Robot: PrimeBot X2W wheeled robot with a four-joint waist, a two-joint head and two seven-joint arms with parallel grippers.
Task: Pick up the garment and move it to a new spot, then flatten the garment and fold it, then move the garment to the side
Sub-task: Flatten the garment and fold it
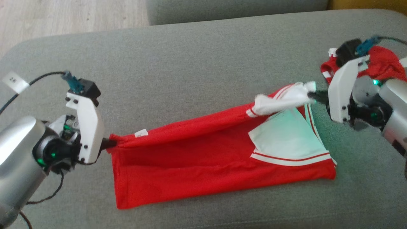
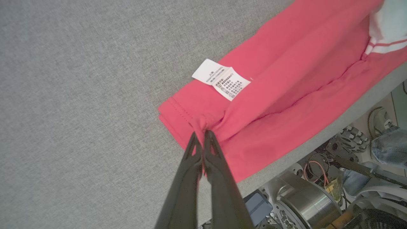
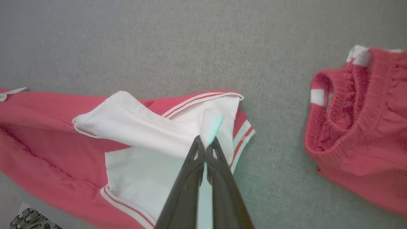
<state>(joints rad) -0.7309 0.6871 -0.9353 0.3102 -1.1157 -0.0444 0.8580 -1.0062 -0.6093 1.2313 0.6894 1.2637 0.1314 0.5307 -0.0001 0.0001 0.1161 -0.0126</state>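
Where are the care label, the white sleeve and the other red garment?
care label (image 2: 221, 79), left wrist view, middle of the tag.
white sleeve (image 3: 133, 124), right wrist view, its bunched middle.
other red garment (image 3: 370, 105), right wrist view, its gathered waistband.

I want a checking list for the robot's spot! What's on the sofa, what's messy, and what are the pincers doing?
Surface: grey cushion.
Job's things: red garment stretched between the arms, white sleeve lifted, care label showing.
Clutter: red shorts bunched at the robot's right, apart from the garment.
Pincers: left pincer shut on the garment's hem; right pincer shut on the white sleeve.
Cables: black cable looping off the left arm.
Surroundings: wooden floor; a person's shoe near the robot's base.
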